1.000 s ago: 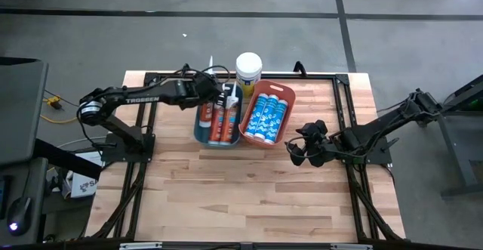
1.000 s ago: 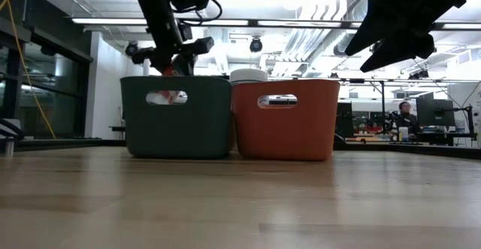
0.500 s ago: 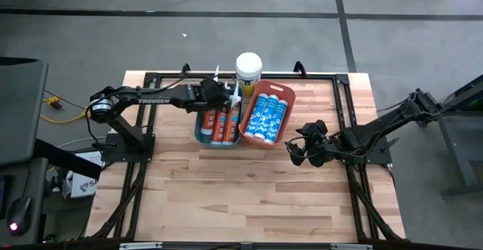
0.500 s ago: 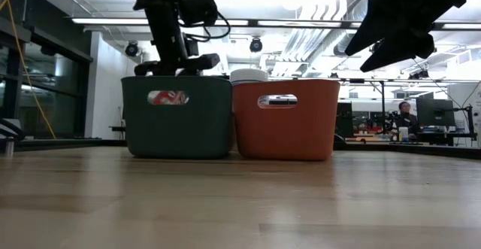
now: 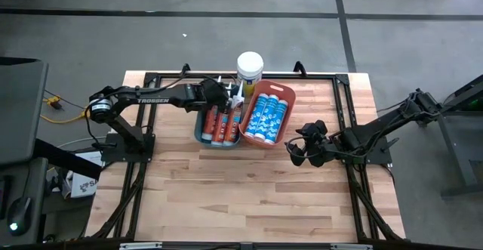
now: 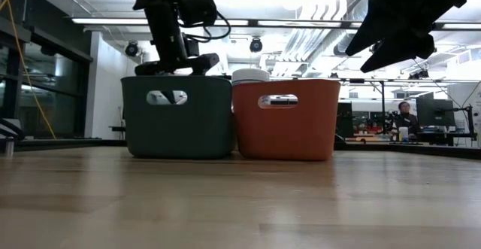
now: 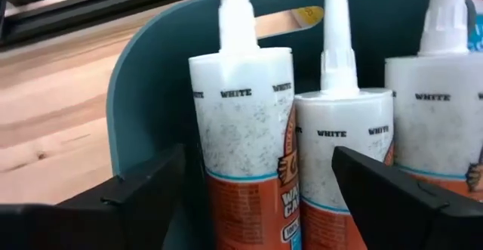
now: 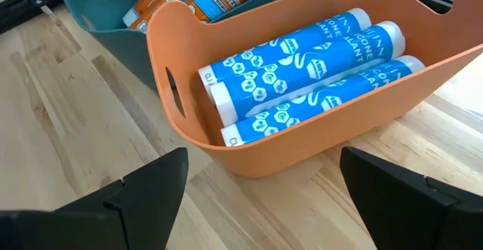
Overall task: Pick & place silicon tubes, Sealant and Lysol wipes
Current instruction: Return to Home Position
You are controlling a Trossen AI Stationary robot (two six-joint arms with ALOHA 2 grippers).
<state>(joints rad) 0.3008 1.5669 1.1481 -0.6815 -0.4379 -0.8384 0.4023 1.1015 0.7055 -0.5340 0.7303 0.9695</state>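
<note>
Three orange tubes (image 7: 241, 129) are stowed in the blue bin (image 5: 199, 131), with the left gripper (image 5: 232, 99) held spread and empty over it, so a clear lift homeward seems called for, while the Lysol wipes (image 5: 249, 66) are stood just behind it and the right gripper (image 5: 296, 150) is parked spread well beside it.

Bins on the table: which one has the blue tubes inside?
The orange bin holds the blue tubes; the teal bin beside it holds orange-and-white tubes.

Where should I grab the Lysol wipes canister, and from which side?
Probably the round body just under the wide white lid, coming down from above. The Lysol wipes stand upright at the table's far edge, and the blue bin and orange bin shield the near side.
</note>
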